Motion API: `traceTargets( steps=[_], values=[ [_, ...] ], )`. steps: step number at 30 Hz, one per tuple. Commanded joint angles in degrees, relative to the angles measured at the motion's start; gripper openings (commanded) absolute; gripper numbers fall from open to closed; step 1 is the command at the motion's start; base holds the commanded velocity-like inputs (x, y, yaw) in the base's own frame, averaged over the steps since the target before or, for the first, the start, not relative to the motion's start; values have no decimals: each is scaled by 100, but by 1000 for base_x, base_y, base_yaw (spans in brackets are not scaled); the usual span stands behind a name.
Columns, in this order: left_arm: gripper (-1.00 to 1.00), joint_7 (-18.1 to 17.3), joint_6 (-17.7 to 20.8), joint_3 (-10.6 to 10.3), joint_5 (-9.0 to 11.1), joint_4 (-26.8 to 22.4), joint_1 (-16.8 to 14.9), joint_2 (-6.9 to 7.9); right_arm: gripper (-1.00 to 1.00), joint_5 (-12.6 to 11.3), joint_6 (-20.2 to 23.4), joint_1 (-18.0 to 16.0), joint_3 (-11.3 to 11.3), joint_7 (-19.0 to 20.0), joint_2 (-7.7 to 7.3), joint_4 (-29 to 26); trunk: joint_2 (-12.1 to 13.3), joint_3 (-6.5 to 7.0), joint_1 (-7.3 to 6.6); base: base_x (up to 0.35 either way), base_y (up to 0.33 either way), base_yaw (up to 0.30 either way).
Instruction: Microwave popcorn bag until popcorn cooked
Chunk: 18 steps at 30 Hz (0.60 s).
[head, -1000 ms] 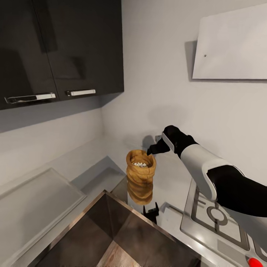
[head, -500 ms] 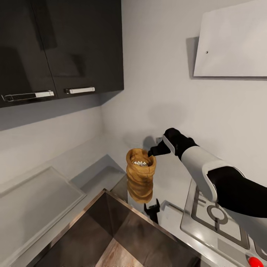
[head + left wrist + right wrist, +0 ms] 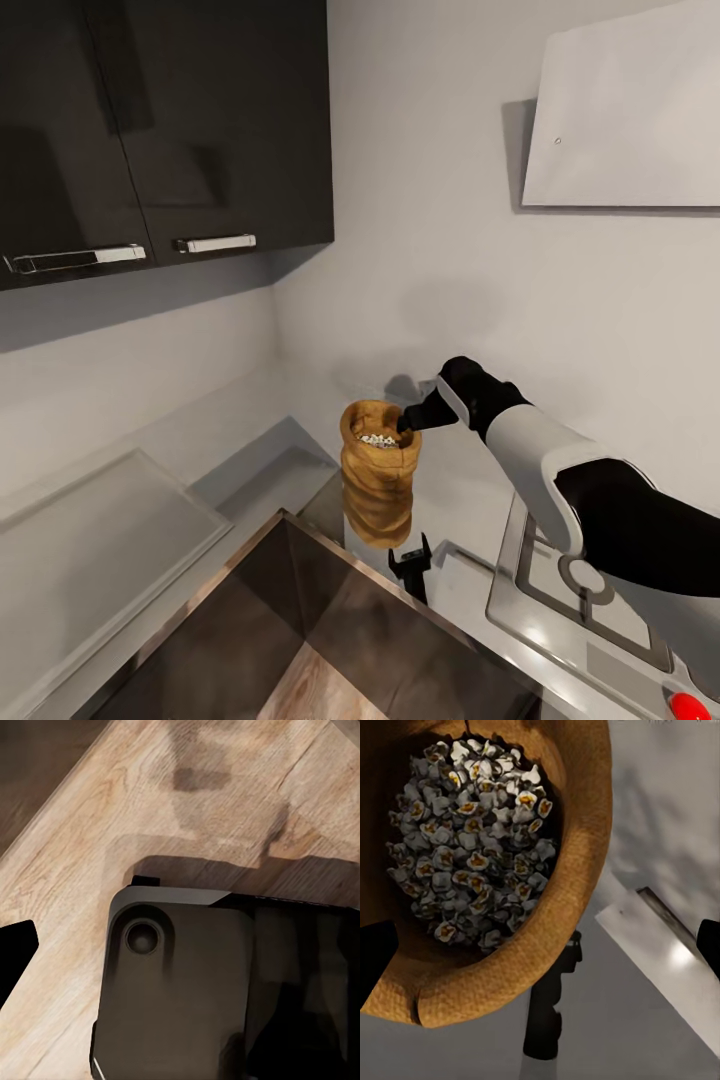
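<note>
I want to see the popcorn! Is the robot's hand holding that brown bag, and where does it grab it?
No. The right gripper sits at the popcorn bag's thick top rim, fingers either side, but they are not closed on it, and actual contact cannot be told.

You are seeing the right gripper (image 3: 404,421) at the popcorn bag (image 3: 377,488) rim, and its fingertips are staying wide apart, not closed on the bag. In the right wrist view, the bag (image 3: 577,862) is running off the frame beyond the gripper. The hob (image 3: 600,600) under that arm is getting cut by the picture's edge.
</note>
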Motion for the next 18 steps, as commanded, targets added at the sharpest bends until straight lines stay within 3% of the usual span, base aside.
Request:
traceTargets(
  steps=[1, 6, 18],
  values=[
    [100, 1, -18, 25, -2, 3, -5, -3, 100, -23, -5, -5, 46, 12, -2, -6, -13, -13, 4, 0, 0, 0],
    [100, 1, -34, -45, -72, 3, -22, -29, 100, -25, 97, -136, 130, 11, 17, -3, -13, -13, 4, 0, 0, 0],
    [100, 1, -34, -36, -71, 3, -14, -29, 100, -26, 257, -402, 44, 21, 5, 9, -13, -13, 4, 0, 0, 0]
  ],
)
